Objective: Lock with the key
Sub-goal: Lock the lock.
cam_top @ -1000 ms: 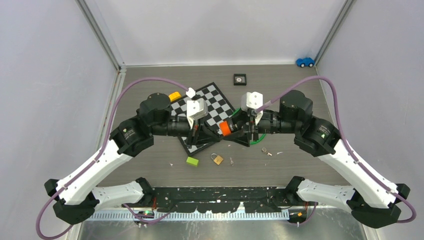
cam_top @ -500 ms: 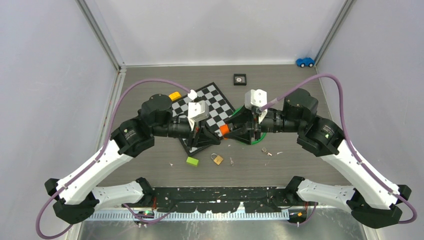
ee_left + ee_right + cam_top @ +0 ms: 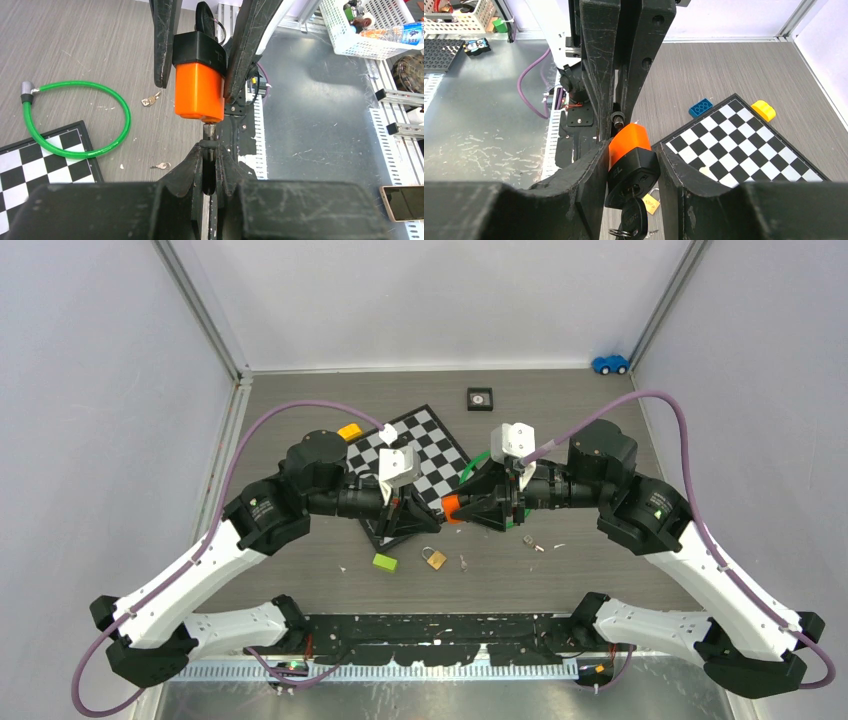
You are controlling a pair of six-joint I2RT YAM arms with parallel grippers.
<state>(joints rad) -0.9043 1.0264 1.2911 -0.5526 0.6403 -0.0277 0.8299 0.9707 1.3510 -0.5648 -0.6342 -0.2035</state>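
The right gripper (image 3: pixel 630 152) is clamped on the lock (image 3: pixel 626 150). Its two fingers press the black end of the body from either side, and the orange end sticks out past the fingertips. The key (image 3: pixel 634 220) sits in the black end, back between the fingers toward the palm, with a ring hanging from it.

The left gripper (image 3: pixel 209 155) meets it tip to tip. Its jaws are drawn together on a short metal pin (image 3: pixel 209 132), which runs straight ahead from the fingertips into the orange end of the lock. How deep the pin goes cannot be told. Lock, key and pin are all held off the table between the two sets of jaws, over the near edge of the board (image 3: pixel 430 440).

From the left wrist, a green cable (image 3: pixel 122 107) lies looped on the table to the left of the jaws. It has a grey cap on one end, and the loop overlaps a corner of the board. Two small keys (image 3: pixel 150 100) lie on the table between the cable and the jaws.

From above, a brass padlock (image 3: pixel 434 559) lies on the table just nearer the bases than both sets of jaws. A green brick (image 3: pixel 384 562) sits beside the padlock on the left arm's side.
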